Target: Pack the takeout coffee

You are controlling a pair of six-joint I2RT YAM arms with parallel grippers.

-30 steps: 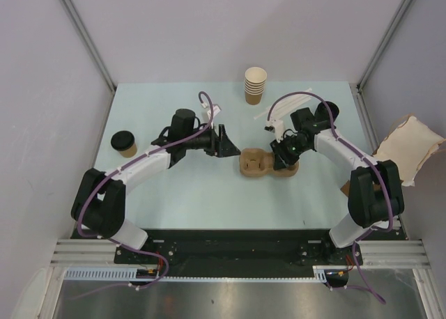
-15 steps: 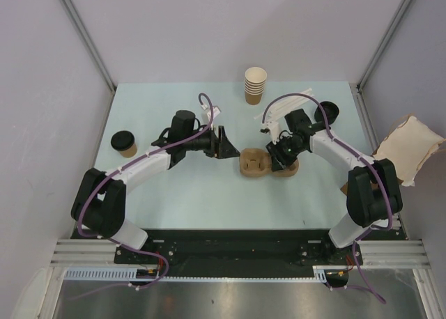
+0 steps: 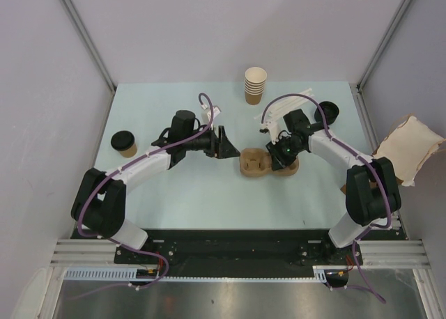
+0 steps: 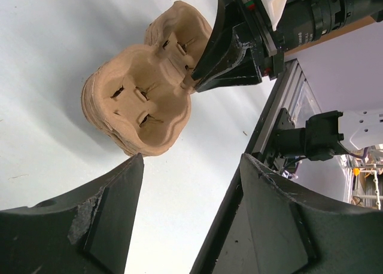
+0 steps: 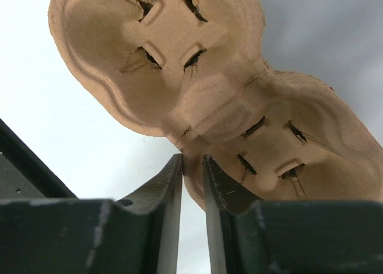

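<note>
The takeout coffee (image 3: pixel 125 143), a small tan cup with a black lid, stands alone at the table's left side, far from both grippers. A brown pulp cup tray (image 3: pixel 255 162) lies at the middle. My right gripper (image 3: pixel 277 159) is shut on the tray's near rim, and the right wrist view shows both fingers pinching that rim (image 5: pixel 192 159) of the tray (image 5: pixel 197 76). My left gripper (image 3: pixel 226 146) hangs open just left of the tray. Between its fingers (image 4: pixel 191 160) is only bare table, with the tray (image 4: pixel 140 100) just beyond the tips.
A stack of lidless paper cups (image 3: pixel 255 86) stands at the back centre. A round black-topped item (image 3: pixel 327 111) sits at the back right beside white wrapped pieces (image 3: pixel 282 110). A brown paper bag (image 3: pixel 408 148) lies off the table's right edge.
My right wrist has shifted slightly left while pinching the tray's rim. The left arm and the coffee have not moved.
</note>
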